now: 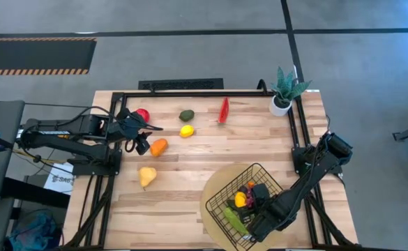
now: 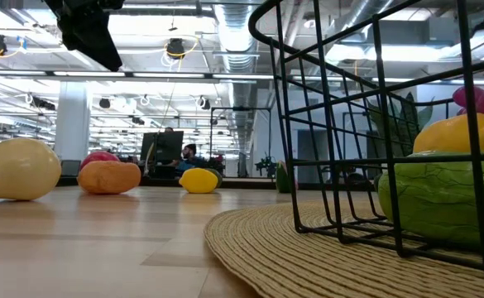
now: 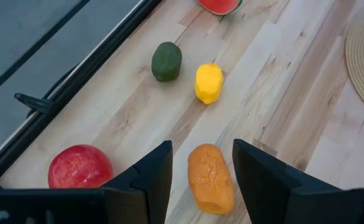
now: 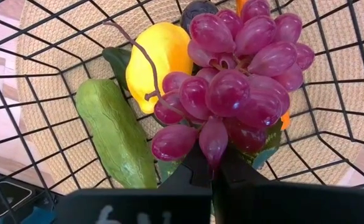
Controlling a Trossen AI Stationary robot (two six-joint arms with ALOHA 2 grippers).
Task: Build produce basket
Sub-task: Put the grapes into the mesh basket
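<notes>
— Inside the basket [image 1: 226, 195], what does the right gripper [image 4: 211, 177] hold?
— Its fingers are pinched together on the purple grapes [image 4: 234, 74], above a cucumber [image 4: 116, 134] and a yellow bell pepper.
— And the left gripper [image 3: 201, 171]?
— Parted, it hangs over the orange [image 3: 211, 178] sweet potato, not gripping; the red apple [image 3: 80, 167] lies just beside.
</notes>
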